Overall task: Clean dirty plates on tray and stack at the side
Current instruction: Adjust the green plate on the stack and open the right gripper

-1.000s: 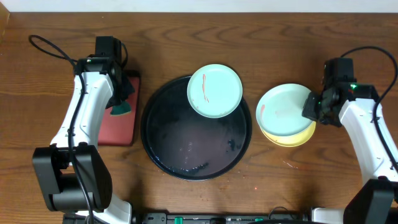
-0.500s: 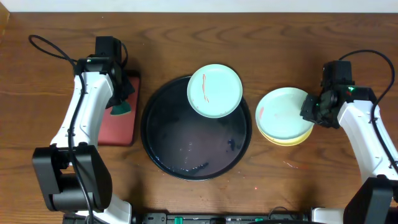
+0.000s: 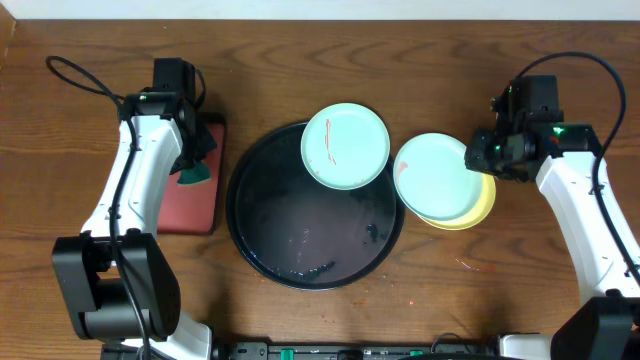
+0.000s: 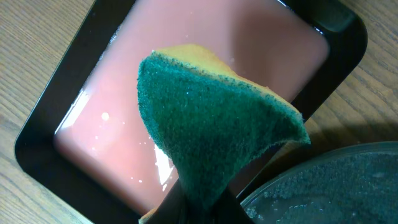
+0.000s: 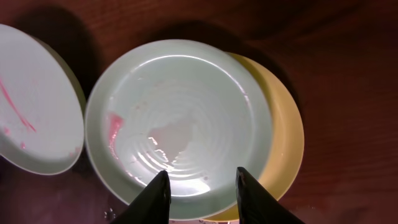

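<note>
One mint-blue plate (image 3: 345, 146) with a thin red streak rests over the far rim of the black tray (image 3: 300, 235). A second mint-blue plate (image 3: 432, 175) (image 5: 180, 118), smeared red at its left, lies off-centre on the yellow plate (image 3: 483, 205) (image 5: 287, 140), and its left edge reaches the tray rim. My right gripper (image 3: 480, 155) (image 5: 203, 190) is at this plate's right edge, jaws apart, tips over the near rim. My left gripper (image 3: 190, 165) (image 4: 202, 208) is shut on a green and yellow sponge (image 4: 211, 124) above the red tray (image 4: 249, 50).
The red rectangular tray (image 3: 195, 205) lies left of the black tray. Small wet specks dot the black tray's floor. Faint red marks show on the wood (image 3: 470, 265) in front of the yellow plate. Brown tabletop surrounds everything.
My right gripper moved left and toward the back. The upper mint plate slid left with it, uncovering more of the yellow plate. The left arm and sponge stayed still.
</note>
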Robot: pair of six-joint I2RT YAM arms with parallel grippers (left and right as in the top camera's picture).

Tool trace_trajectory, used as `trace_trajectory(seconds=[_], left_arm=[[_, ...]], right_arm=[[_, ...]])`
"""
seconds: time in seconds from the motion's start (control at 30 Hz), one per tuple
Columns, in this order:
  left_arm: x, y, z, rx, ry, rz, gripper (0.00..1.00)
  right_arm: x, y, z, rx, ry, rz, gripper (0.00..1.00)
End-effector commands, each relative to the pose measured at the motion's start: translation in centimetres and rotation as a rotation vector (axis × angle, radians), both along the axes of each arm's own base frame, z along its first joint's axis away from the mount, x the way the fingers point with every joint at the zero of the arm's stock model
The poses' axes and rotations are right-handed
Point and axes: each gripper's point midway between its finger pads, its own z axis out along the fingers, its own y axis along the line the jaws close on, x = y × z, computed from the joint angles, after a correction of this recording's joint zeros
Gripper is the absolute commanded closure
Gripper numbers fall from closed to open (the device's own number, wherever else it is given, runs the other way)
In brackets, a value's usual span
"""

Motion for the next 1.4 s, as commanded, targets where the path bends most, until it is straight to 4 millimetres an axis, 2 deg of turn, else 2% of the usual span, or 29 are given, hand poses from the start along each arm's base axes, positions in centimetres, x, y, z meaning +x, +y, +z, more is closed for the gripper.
trace_trajectory(seconds=[0.0,0.13,0.33,0.43,0.53,0.67,0.77,0.97,1.37], left_arm=[[0.5,0.4,0.7,0.024,-0.017,-0.009,0.92],[0.5,0.4,0.7,0.024,-0.017,-0.009,0.92],[0.5,0.4,0.7,0.023,-0.017,-0.009,0.93],[0.5,0.4,0.7,0.024,-0.017,-0.009,0.92],[0.5,0.4,0.7,0.024,-0.017,-0.009,0.93],[0.5,0.4,0.7,0.024,-0.016,-0.009,0.92],[0.5,0.4,0.7,0.024,-0.017,-0.009,0.92],[0.5,0.4,0.7,0.023,-0.017,-0.009,0.93],[0.5,0.4,0.7,0.023,-0.017,-0.009,0.93]], right_arm=[[0.0,0.1,0.3,-0.014,0.001,0.016,0.68],[-0.7,-0.1,0.0,-0.023,0.034,0.013,0.67],[-0.7,0.3,-1.2,-0.017,0.07,0.023,0.68],[-0.5,1.0,-3.2,-0.02,0.121,0.049,0.68],[-0.6,2.2,-6.2,-0.021,0.197,0.101,0.68],[-1.1,3.0,-9.5,-0.029,0.288,0.124,0.75],[-1.4,2.9,-10.7,-0.033,0.323,0.124,0.77],[-1.7,1.0,-10.8,-0.117,0.342,0.097,0.75],[-3.7,-2.5,-10.6,-0.3,0.43,0.07,0.71]])
